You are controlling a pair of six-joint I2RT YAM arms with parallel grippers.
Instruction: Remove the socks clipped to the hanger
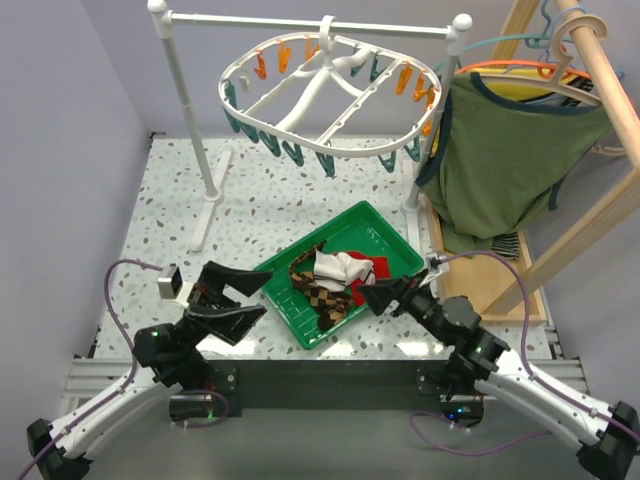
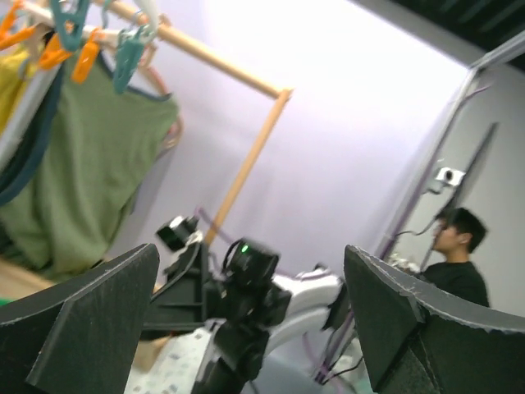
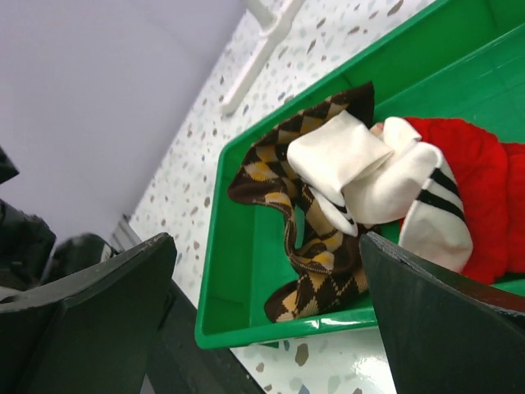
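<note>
The white oval hanger (image 1: 330,95) hangs from the white rail with its orange and teal clothespins dangling, and no sock is clipped to it. The socks lie heaped in the green tray (image 1: 385,235): checkered socks (image 1: 318,290), a white sock (image 1: 340,266) and a red sock (image 1: 358,290). In the right wrist view the checkered socks (image 3: 316,254), white sock (image 3: 361,168) and red sock (image 3: 472,189) fill the tray (image 3: 246,271). My left gripper (image 1: 252,297) is open and empty, left of the tray. My right gripper (image 1: 378,295) is open and empty at the tray's near right edge.
A white rail stand (image 1: 205,170) carries the hanger. An olive-green tank top (image 1: 500,165) hangs on clothes hangers from a wooden rack (image 1: 590,200) at the right. The left wrist view shows the right arm (image 2: 246,304), the tank top (image 2: 82,172) and a person (image 2: 455,254) beyond.
</note>
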